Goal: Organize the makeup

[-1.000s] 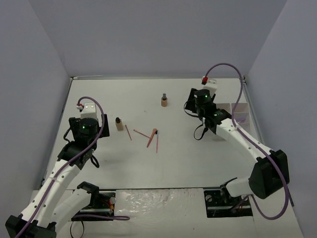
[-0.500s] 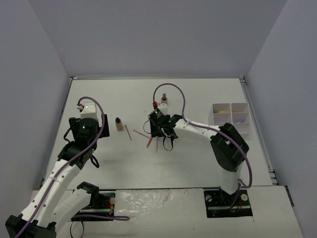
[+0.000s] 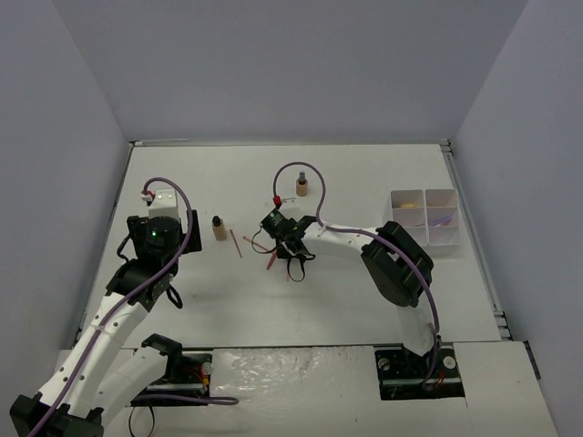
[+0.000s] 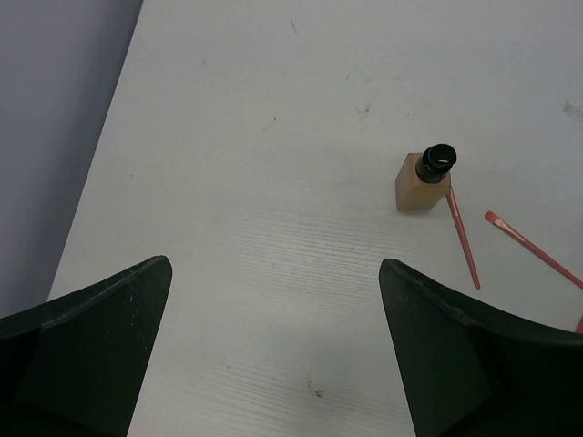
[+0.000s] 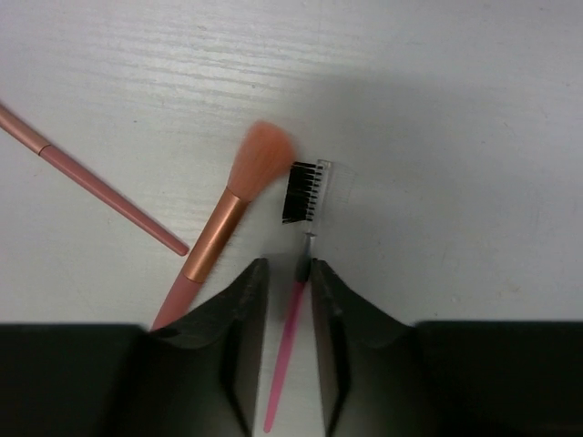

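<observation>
My right gripper (image 5: 290, 266) is low over the table, its jaws narrowed around the handle of a pink stick (image 5: 284, 364) with a black comb-brush head. A sliver of gap still shows beside the handle. A peach brush (image 5: 223, 232) with a copper collar lies just left of it, and a thin pink stick (image 5: 100, 193) lies further left. In the top view this cluster of sticks (image 3: 271, 259) sits mid-table. A tan bottle (image 4: 424, 182) with a dark cap stands ahead of my left gripper (image 4: 275, 269), which is wide open and holds nothing. A second tan bottle (image 3: 301, 187) stands further back.
The white tray (image 3: 424, 238) sits at the right edge of the table, with a lilac item (image 3: 444, 218) in one compartment. Grey walls close off the table's left, back and right sides. Two pink sticks (image 4: 463, 238) lie right of the nearer bottle.
The right arm swung from beside the tray across to the cluster of sticks, came down over the pink comb stick, and its jaws narrowed. The left arm stayed still.
</observation>
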